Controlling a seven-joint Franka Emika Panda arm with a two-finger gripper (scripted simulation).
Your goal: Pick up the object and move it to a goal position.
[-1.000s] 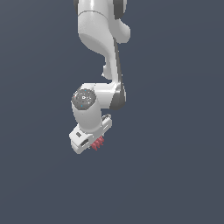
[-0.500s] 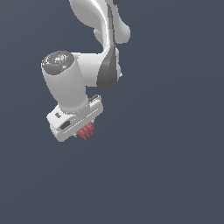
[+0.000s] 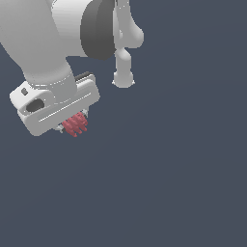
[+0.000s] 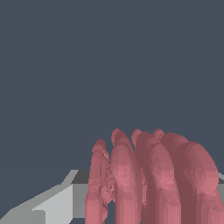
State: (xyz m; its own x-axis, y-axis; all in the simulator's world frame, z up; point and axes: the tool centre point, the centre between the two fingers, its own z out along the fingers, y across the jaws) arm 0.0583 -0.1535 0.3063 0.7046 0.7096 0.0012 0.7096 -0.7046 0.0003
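Arm swung closer to exterior camera; claw [image 3: 72, 126] clenched on ribbed red-pink object [image 3: 75, 124], lump protruding beneath it.

Arm upper left of exterior view, object under the gripper.
The object [image 3: 75, 124] sits between the jaws of the gripper [image 3: 72, 126], poking out below the hand; arm links rise behind, toward the exterior view's right. Wrist view: object [image 4: 153, 179] fills the near foreground.

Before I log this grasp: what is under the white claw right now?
A small ribbed red-pink lump sticks out beneath the claw; the wrist view shows its rounded ridges. The claw's body covers the fingers' contact with it. Behind it, only plain dark background.
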